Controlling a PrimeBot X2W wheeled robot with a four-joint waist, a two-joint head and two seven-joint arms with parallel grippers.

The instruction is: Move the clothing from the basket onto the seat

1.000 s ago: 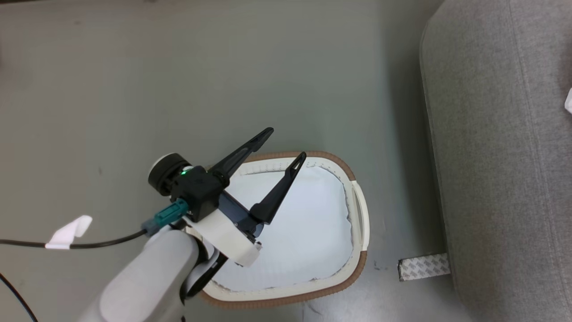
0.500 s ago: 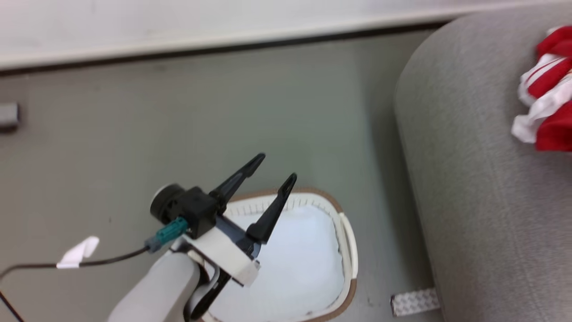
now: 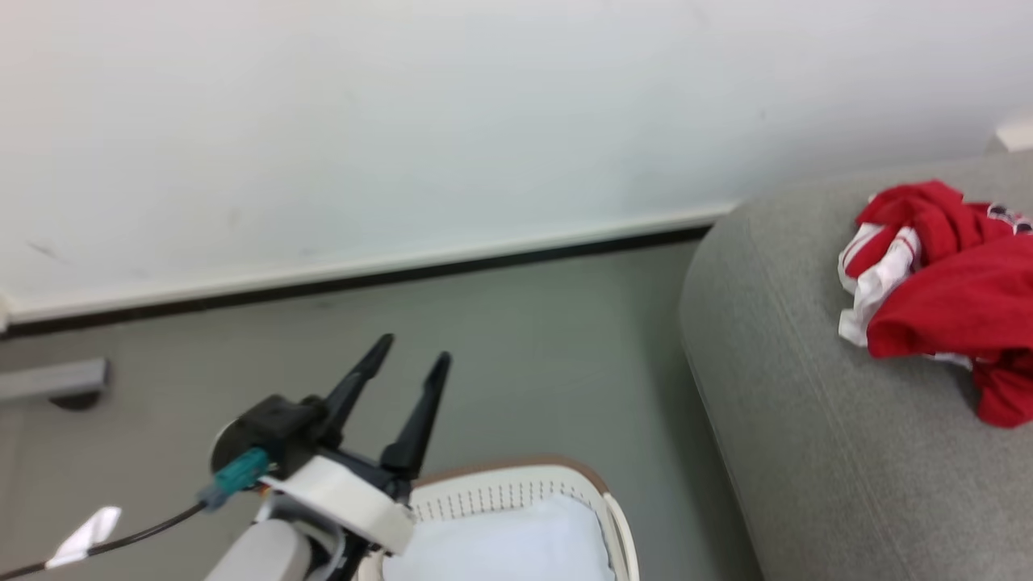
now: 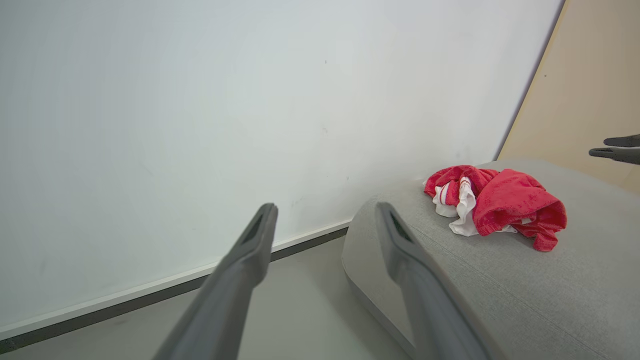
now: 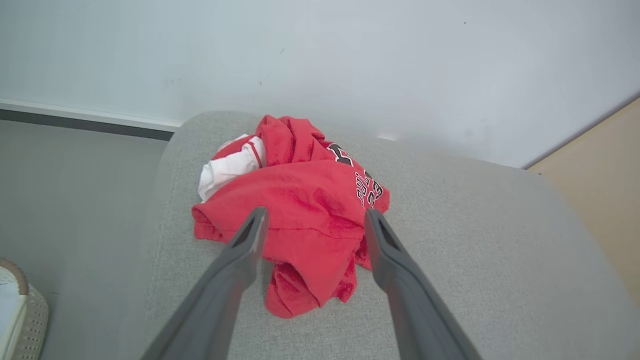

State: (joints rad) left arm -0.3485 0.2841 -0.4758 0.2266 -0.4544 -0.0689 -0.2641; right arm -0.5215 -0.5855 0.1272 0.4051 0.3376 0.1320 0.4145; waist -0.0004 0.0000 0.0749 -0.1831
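Clothing [image 5: 300, 200], a soft, light red-and-white heap lying crumpled on the seat [image 5: 475, 240] away from the basket [image 3: 516, 472], would likely pinch best at a raised fold, while the left gripper [image 3: 413, 351] and right gripper [image 5: 315, 214] both stand parted, holding nothing.

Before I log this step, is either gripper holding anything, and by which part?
Nothing is held. The left gripper and right gripper are open and empty; the clothing lies loose on the seat.

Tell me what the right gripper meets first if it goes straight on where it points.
Most likely the red clothing heaped on the seat: the open right gripper points straight at the pile's near side. Depth is unclear from here.
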